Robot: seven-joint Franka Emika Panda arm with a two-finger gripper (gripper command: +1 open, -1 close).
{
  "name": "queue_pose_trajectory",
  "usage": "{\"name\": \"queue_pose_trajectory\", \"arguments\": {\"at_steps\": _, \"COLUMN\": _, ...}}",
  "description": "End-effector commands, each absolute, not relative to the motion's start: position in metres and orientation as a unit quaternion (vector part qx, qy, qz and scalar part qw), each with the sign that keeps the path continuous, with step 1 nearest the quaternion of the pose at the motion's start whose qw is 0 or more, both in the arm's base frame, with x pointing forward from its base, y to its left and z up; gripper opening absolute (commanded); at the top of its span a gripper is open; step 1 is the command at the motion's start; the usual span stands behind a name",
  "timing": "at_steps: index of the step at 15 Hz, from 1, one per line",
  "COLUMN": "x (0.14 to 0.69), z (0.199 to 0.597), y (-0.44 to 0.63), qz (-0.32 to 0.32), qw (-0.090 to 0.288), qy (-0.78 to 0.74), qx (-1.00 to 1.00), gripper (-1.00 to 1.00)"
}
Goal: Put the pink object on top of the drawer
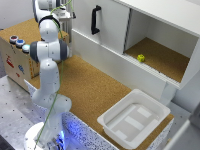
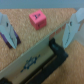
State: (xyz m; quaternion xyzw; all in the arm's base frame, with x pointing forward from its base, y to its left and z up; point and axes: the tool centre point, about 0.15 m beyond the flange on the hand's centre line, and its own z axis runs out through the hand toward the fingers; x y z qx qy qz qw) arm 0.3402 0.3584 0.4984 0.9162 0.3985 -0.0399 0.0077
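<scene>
A pink cube (image 2: 36, 19) with dark dots lies on a cork surface in the wrist view. My gripper (image 2: 41, 32) hangs above it, open, with one finger (image 2: 7, 31) on each side of the picture and nothing between them. The cube is apart from both fingers. Close to it are the drawer's white panel (image 2: 22, 64) and black handle (image 2: 56, 54). In the exterior view the drawer (image 1: 112, 32) is in the brown box at the left. My gripper (image 1: 65, 13) is by its corner, at the exterior view's left. The pink cube is hidden there.
A small yellow-green cube (image 1: 141, 58) sits on the cork floor inside the open cabinet. A shallow white tub (image 1: 132, 121) stands on the cork mat in front. A brown box with coloured buttons (image 1: 17, 52) is at the exterior view's left, behind the arm.
</scene>
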Motion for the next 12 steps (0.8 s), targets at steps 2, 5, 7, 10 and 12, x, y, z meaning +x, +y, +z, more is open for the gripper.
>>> {"name": "queue_pose_trajectory", "arguments": {"at_steps": 2, "x": 0.275, "z": 0.428, "y": 0.299, "qz": 0.069, "qw": -0.079, "qy": 0.269, "qx": 0.957, "gripper": 1.0}}
{"name": "queue_pose_trajectory", "arguments": {"at_steps": 5, "x": 0.281, "z": 0.417, "y": 0.306, "qz": 0.072, "qw": -0.068, "qy": 0.188, "qx": 0.977, "gripper": 1.0}}
{"name": "queue_pose_trajectory", "arguments": {"at_steps": 7, "x": 0.293, "z": 0.415, "y": 0.315, "qz": 0.075, "qw": -0.051, "qy": 0.139, "qx": 0.986, "gripper": 1.0}}
{"name": "queue_pose_trajectory", "arguments": {"at_steps": 10, "x": 0.312, "z": 0.412, "y": 0.329, "qz": 0.063, "qw": -0.006, "qy": 0.093, "qx": 0.994, "gripper": 1.0}}
{"name": "queue_pose_trajectory", "arguments": {"at_steps": 12, "x": 0.324, "z": 0.4, "y": 0.341, "qz": 0.031, "qw": 0.009, "qy": 0.072, "qx": 0.997, "gripper": 1.0}}
